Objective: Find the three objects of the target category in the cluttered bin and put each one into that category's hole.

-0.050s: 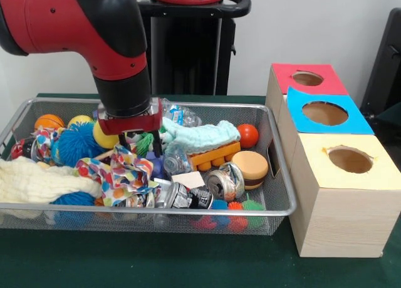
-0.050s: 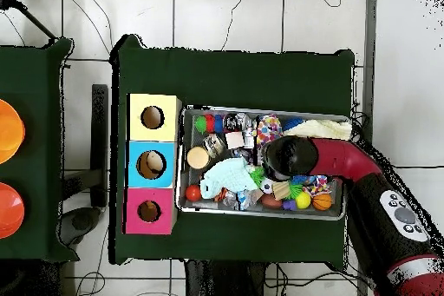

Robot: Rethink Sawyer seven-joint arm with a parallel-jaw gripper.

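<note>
Hanging low over the wire bin [image 1: 276, 208], the gripper [image 1: 139, 139] is down among the clutter near the bin's middle-back — its fingers are parted wide, tips down among the items around a green spiky toy, so can't tell if it's got hold of anything, or of what.

Front view, left to right rel. to the gripper: far left, an orange ball [image 1: 49, 121] and a yellow ball [image 1: 80, 120] by the back-left corner; lower left, a cream knit cloth [image 1: 37, 181] draped at the front rim. Closer in, a blue spiky ball [image 1: 74, 144], then a yellow ball [image 1: 103, 138] just beside the gripper's left side. Directly below/in front — a polka-dot cloth [image 1: 122, 175]. Just right: a mint-green cloth [image 1: 200, 136] w/ a clear plastic bottle [image 1: 182, 116] behind it, an orange toy brick [image 1: 215, 156] under it. Front-right of the gripper: crushed cans [image 1: 224, 183] [image 1: 185, 197], then a toy burger [image 1: 250, 168]. Right, at gripper height: a red ball [image 1: 248, 135].

Well right, outside the bin, three boxes w/ round holes: red-topped box [image 1: 307, 79] farthest, blue-topped box [image 1: 324, 113] mid, yellow-topped box [image 1: 349, 159] nearest. Which category is the target can't be told.
</note>
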